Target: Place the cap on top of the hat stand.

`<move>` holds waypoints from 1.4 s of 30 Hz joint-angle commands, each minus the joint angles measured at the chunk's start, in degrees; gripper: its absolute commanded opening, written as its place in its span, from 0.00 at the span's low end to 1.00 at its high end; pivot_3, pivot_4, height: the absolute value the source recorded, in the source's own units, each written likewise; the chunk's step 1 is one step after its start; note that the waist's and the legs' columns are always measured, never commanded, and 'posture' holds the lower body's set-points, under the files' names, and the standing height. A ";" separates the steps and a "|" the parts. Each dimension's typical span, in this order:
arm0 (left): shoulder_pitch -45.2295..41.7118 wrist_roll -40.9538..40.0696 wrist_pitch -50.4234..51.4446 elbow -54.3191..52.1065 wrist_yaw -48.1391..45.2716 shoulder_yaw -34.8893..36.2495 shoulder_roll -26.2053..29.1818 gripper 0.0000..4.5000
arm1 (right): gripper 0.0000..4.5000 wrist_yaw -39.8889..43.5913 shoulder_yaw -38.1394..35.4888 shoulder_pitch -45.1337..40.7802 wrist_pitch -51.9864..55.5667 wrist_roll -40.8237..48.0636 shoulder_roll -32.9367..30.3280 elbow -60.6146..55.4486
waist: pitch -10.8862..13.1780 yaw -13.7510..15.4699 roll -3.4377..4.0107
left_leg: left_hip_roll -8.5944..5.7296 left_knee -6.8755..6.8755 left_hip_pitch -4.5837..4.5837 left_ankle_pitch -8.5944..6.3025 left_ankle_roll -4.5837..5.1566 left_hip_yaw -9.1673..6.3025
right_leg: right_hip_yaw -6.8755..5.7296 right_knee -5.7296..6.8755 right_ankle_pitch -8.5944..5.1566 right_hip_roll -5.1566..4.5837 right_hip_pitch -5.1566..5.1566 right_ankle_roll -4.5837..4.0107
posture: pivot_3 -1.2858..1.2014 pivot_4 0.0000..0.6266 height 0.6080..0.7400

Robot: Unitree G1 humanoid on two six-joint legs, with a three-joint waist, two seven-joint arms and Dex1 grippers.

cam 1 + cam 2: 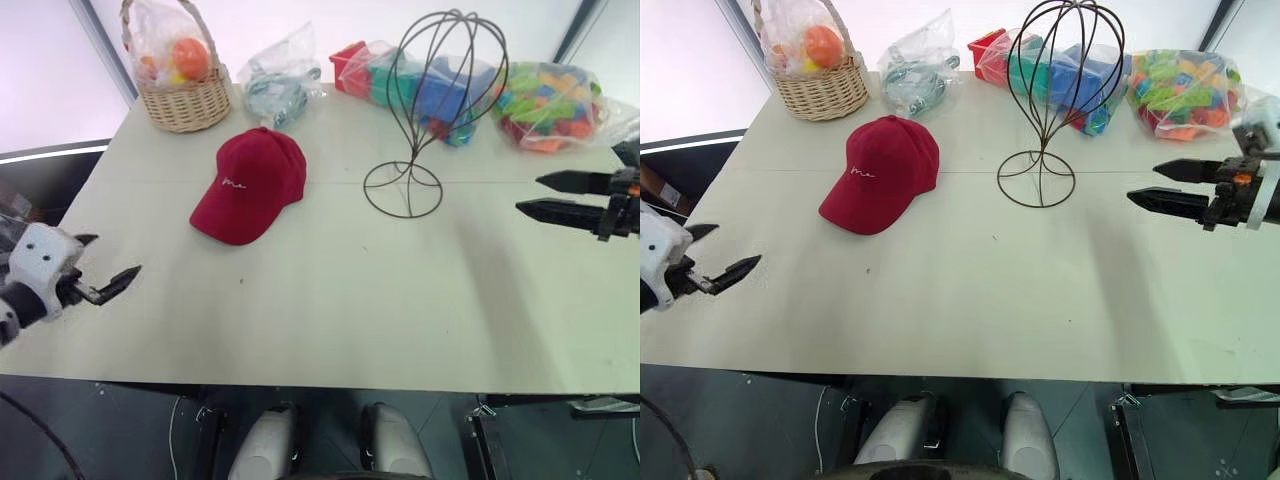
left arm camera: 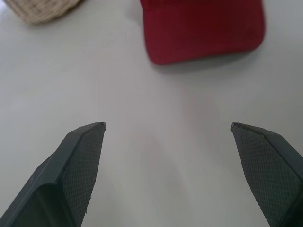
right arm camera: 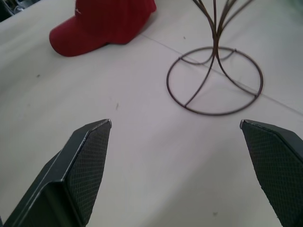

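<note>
Pale, off-white table stretches across the head camera's left eye view, and the dark red fabric baseball cap lies flat on it, brim toward the near left edge, small white script on its front. Just to its right, apart from it, stands the dark thin-wire hat stand, upright on its round wire base, its head-shaped cage bare. Along the far edge sit a woven wicker basket with a clear bag of coloured balls, a clear bag of grey-green items, and two clear bags of bright plastic blocks. The left gripper hangs over the table's left edge, fingers spread and empty. The right gripper hovers at the right side, pointing toward the stand, fingers parted, holding nothing.

From the left wrist, two black fingers stand wide apart over bare table, the cap's brim ahead.

From the right wrist, the fingers are likewise spread, with the stand's ring base and the cap beyond them.
</note>
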 commanded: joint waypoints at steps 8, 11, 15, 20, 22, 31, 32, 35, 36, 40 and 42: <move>-12.43 27.75 -42.34 22.20 16.21 -13.02 5.93 0.98 | 1.00 -0.08 -0.40 -4.51 1.47 3.40 0.82 -6.68 | 0.00 0.01 0.00 | -0.01 -0.03 -0.02 -0.01 0.01 0.01 | 0.00 0.04 0.01 0.00 -0.05 0.01 | 0.52 0.24 1.00; -16.31 37.89 -53.94 29.39 25.82 -17.78 7.56 0.98 | 1.00 -0.48 -0.85 -3.51 1.41 3.58 1.38 -7.10 | 0.00 0.05 -0.01 | -0.02 -0.02 -0.02 0.00 0.01 0.02 | 0.00 0.07 0.01 0.00 -0.07 0.02 | 0.52 0.24 1.00; -22.51 51.16 -62.69 38.51 38.76 -25.97 8.89 0.98 | 1.00 -0.83 -1.41 -2.55 1.02 3.61 1.86 -6.19 | -0.01 0.06 -0.01 | -0.06 -0.03 -0.02 0.00 0.02 0.09 | 0.00 0.14 0.04 0.01 -0.11 0.08 | 0.52 0.24 1.00; -33.12 64.58 -64.68 46.89 55.09 -36.07 7.21 0.98 | 1.00 -1.64 -2.46 -1.22 1.62 4.60 2.25 -7.45 | -0.03 0.23 -0.07 | -0.12 0.04 -0.02 0.00 0.03 0.18 | -0.01 0.49 0.09 0.03 -0.25 0.16 | 0.52 0.24 1.00; -36.95 69.65 -64.20 49.71 62.21 -40.40 6.08 0.98 | 1.00 -2.00 -3.56 -0.34 2.62 5.67 2.16 -8.80 | -0.03 0.27 -0.08 | -0.19 0.12 -0.05 0.00 0.04 0.26 | 0.01 0.81 0.08 -0.02 -0.39 0.16 | 0.52 0.24 1.00; -51.21 85.71 -59.90 62.49 86.99 -59.07 0.15 0.98 | 1.00 -3.53 -6.28 2.33 4.81 7.86 1.10 -11.57 | -0.07 0.10 -0.20 | -0.13 0.14 -0.06 0.01 0.06 0.68 | 0.19 1.03 0.07 0.02 -0.61 0.18 | 0.52 0.24 1.00; -52.65 86.68 -59.12 64.42 88.38 -60.90 -0.84 0.98 | 1.00 -3.72 -6.50 2.48 4.96 8.02 0.98 -11.75 | -0.07 0.11 -0.23 | -0.13 0.14 -0.06 0.01 0.06 0.69 | 0.19 1.03 0.07 0.02 -0.62 0.18 | 0.52 0.24 1.00; -56.10 88.45 -56.96 69.10 91.54 -65.17 -3.28 0.98 | 1.00 -4.22 -7.17 2.97 5.51 8.49 0.85 -12.50 | -0.08 0.11 -0.28 | -0.12 0.16 -0.06 0.01 0.07 0.74 | 0.21 1.04 0.07 0.02 -0.64 0.19 | 0.52 0.24 1.00; -57.13 88.84 -56.10 70.37 92.40 -66.27 -4.06 0.98 | 1.00 -4.49 -7.37 3.03 5.70 8.70 0.85 -12.73 | -0.08 0.16 -0.28 | -0.12 0.17 -0.06 0.01 0.07 0.75 | 0.21 1.04 0.07 0.01 -0.64 0.19 | 0.52 0.24 1.00; -59.91 89.22 -53.81 74.07 94.78 -69.89 -6.48 0.98 | 1.00 -5.65 -8.74 2.74 7.17 10.50 1.07 -14.07 | -0.09 0.29 -0.31 | -0.12 0.20 -0.06 0.01 0.07 0.76 | 0.21 1.05 0.07 0.00 -0.63 0.19 | 0.52 0.24 1.00; -60.86 89.13 -53.03 75.16 95.68 -71.44 -7.62 0.98 | 1.00 -6.03 -9.08 2.97 7.84 11.27 0.94 -15.03 | -0.10 0.28 -0.34 | -0.12 0.22 -0.06 0.01 0.07 0.75 | 0.21 1.06 0.07 0.00 -0.63 0.19 | 0.52 0.24 1.00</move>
